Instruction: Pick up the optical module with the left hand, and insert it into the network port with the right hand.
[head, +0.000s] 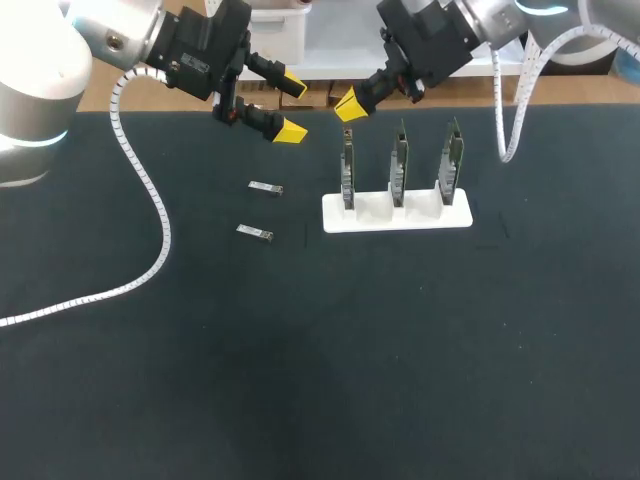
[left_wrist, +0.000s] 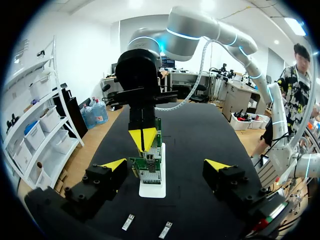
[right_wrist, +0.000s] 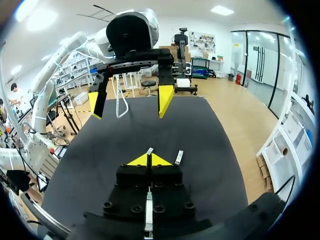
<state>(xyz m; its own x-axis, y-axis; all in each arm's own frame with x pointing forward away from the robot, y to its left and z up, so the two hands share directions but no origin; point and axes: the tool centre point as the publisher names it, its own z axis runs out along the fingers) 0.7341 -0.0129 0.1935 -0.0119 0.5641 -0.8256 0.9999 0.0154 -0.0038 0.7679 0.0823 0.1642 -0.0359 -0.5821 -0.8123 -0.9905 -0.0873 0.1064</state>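
Over the bench (head: 300, 380) far side: left gripper (head: 291, 108) fingers apart; right gripper (head: 348, 105) tips together; optical module (head: 265, 187) lies nearby.

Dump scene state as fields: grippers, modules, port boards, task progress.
left gripper: open, empty, above the table, behind the modules
right gripper: shut, nothing seen between its tips, over the holder's end nearest the modules
rear optical module: lying flat on the table, untouched
front optical module: lying flat on the table, apart from the rear one
circuit boards: three, upright in a row
white holder: on the table, carrying the boards
progress: no module picked up yet
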